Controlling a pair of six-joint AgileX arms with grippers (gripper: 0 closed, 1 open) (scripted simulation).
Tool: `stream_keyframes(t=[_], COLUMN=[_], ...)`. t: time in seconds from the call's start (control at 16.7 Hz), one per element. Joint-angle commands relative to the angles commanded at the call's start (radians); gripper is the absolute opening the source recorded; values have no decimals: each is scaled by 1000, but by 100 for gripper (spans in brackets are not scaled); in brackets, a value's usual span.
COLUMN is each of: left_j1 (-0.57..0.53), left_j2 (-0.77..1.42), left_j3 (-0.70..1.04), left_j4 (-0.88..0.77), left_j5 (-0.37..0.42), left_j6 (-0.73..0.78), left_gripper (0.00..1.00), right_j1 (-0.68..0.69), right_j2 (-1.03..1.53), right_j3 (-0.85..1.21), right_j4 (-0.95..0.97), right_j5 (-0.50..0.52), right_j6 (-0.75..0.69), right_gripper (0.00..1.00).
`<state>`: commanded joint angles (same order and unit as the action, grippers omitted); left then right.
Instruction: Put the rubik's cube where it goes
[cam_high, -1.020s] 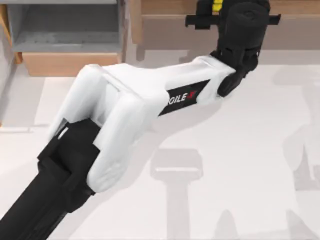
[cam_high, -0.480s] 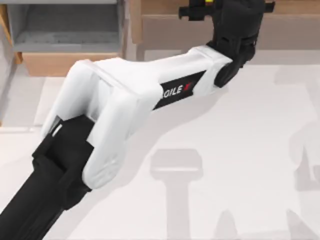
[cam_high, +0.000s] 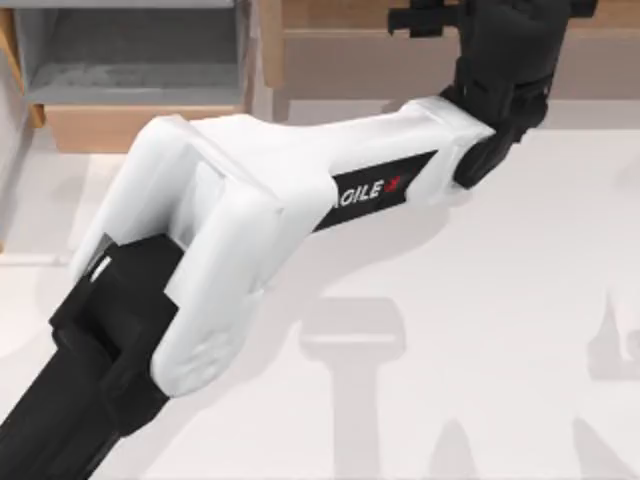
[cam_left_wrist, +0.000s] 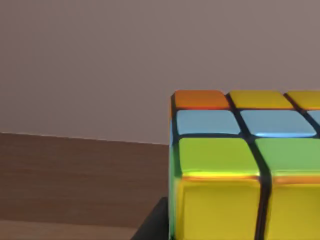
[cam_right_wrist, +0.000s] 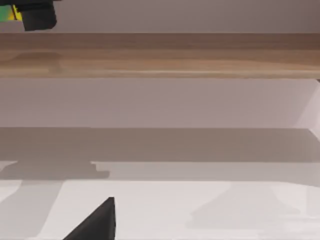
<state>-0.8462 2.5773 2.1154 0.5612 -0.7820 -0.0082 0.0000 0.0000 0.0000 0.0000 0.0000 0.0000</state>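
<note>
I am looking down on the pale table, which is taking up most of the top view, with wooden shelving running along its far edge. My left arm is stretching diagonally from the near left corner up toward the far edge, its white forearm lying over the table and its black wrist reaching the shelf front right of centre. The left gripper is showing in the right wrist view as a dark block up by the shelf's top board, with a sliver of yellow and green beside it. In the left wrist view the rubik's cube is sitting very close to the lens, orange, yellow, blue and green tiles showing, against a plain wall above a brown wooden surface. I am reading the left gripper as clamped on the cube. My right gripper is hanging low over the table; whether its fingers are apart or together I cannot tell.
</note>
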Motion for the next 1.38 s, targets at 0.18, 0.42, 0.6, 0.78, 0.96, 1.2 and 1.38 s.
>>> stream_keyframes(t=[0.18,0.42,0.6,0.78,0.96,1.2,1.38], left_j1=[24,22,13,-29,-81,-140,-147], left_j2=[17,16,7,-25,-70,-134,-179], left_j3=[-35,-33,-28,-9,18,57,85], left_j4=[-36,-35,-45,-103,-215,-449,-686], left_j5=[14,13,21,65,135,260,366], left_j6=[21,22,29,59,105,178,230], left_gripper=[0,0,0,0,0,0,0], right_j1=[0,0,0,0,0,0,0], right_j2=[0,0,0,0,0,0,0], right_j3=[0,0,0,0,0,0,0], right_j4=[0,0,0,0,0,0,0], right_j5=[0,0,0,0,0,0,0], right_j6=[0,0,0,0,0,0,0], right_gripper=[100,100,100,100,100,100,100])
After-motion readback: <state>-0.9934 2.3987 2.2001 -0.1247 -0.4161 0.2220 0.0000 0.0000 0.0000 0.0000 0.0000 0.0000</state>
